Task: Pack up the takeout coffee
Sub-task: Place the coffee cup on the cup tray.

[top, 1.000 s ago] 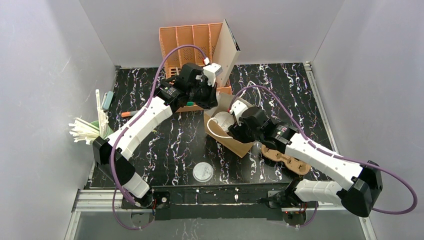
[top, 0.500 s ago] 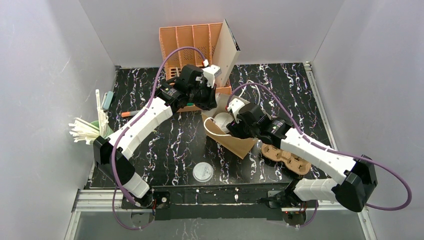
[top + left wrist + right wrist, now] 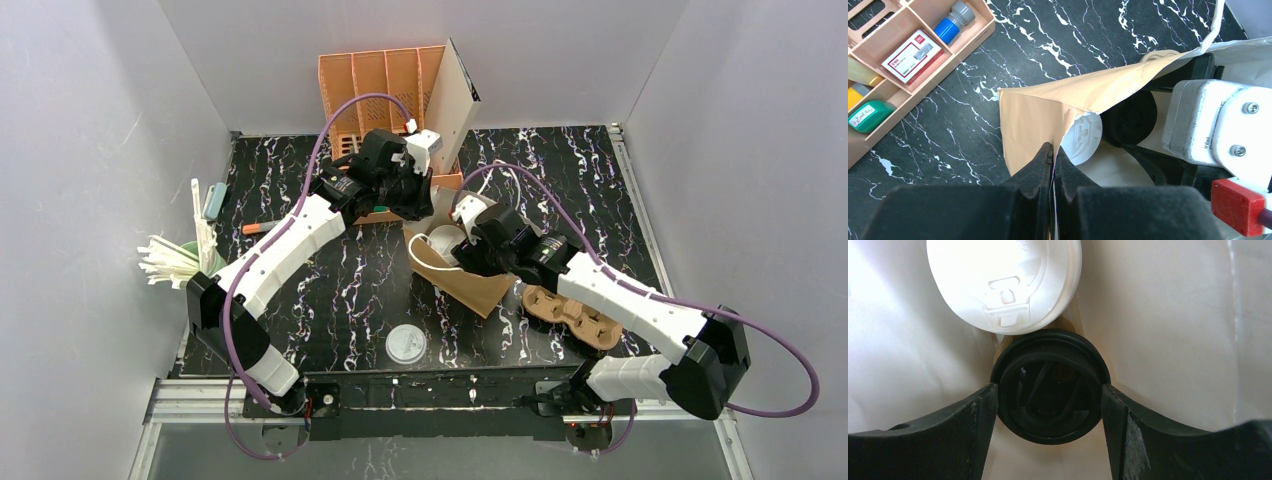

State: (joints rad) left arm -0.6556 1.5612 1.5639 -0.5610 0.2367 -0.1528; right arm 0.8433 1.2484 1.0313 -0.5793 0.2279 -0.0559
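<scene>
At the far left wall stands one green cup of straws (image 3: 187, 262); one flat white lid (image 3: 405, 343) lies alone near the front edge of the table (image 3: 340, 290), with bare dark marble around it; at the back stands one orange organizer (image 3: 380, 80). The left gripper (image 3: 1053, 151) is fully closed, pinching the upper edge of the one paper bag (image 3: 1030, 112) and lifting its mouth open; the bag lies at mid-table, just in front of the organizer. Inside the bag are two round lids: one white lid (image 3: 1003, 280), whose cup cannot be seen, and the black lid (image 3: 1048, 410) of the takeout coffee (image 3: 1130, 117), touching the white lid's rim. The right gripper (image 3: 1049, 390) reaches into the bag, its two fingers (image 3: 973, 425) spread wide and pressed against either side of the black lid, holding the cup; the bag's pale walls lie close around both fingers, leaving little room. To the right, partly under the right arm, lies one brown cardboard cup carrier (image 3: 578, 318); beyond it marble runs to the table's right edge.
</scene>
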